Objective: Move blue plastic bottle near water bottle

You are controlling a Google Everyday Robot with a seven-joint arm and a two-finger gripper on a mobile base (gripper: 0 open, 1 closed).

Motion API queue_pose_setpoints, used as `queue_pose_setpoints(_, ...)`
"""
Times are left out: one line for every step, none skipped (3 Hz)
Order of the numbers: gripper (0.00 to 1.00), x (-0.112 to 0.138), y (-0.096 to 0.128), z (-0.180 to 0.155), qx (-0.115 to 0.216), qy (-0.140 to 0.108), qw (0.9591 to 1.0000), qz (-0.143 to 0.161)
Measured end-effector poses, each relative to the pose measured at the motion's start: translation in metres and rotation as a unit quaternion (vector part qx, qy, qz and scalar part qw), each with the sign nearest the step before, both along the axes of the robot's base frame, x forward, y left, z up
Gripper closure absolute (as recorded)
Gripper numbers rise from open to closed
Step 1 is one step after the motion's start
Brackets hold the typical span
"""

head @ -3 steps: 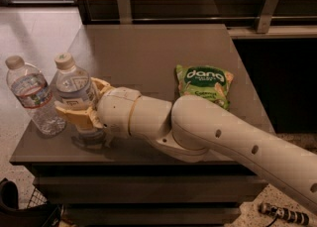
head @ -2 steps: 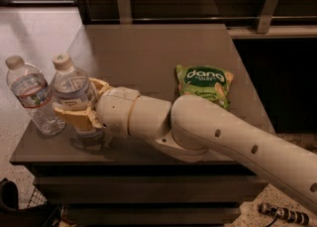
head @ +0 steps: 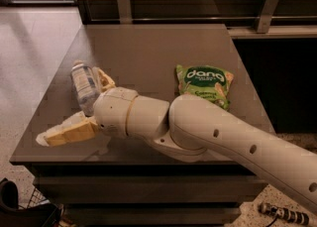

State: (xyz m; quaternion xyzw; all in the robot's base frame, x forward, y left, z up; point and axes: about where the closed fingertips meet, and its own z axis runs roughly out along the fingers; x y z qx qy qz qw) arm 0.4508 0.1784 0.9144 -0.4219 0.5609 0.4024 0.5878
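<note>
While my gripper (head: pixel 75 108) hung at eight o'clock on the table (head: pixel 158 47) with fingers (head: pixel 69 133) spread apart, the blue plastic bottle (head: pixel 85 86) stood tilted between them, at nine o'clock from the Dang chips bag (head: pixel 204 85).

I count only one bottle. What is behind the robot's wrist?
The blue plastic bottle leans there, tilted, between the fingers of the open pincer near the table's left edge. The wrist covers its base. No second bottle shows.

Gripper (head: pixel 84 106) at table (head: pixel 148 47) front-left was cream w/ tan fingers (head: pixel 67 133); blue plastic bottle (head: pixel 84 85) clear-bluish, pale label; Dang snack bag (head: pixel 204 85) green/white; table dk grey-brown.
</note>
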Motion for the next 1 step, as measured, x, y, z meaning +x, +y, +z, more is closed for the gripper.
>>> queue_pose_setpoints(0.0,0.0,0.0,0.0,0.0,0.0,1.0,0.0)
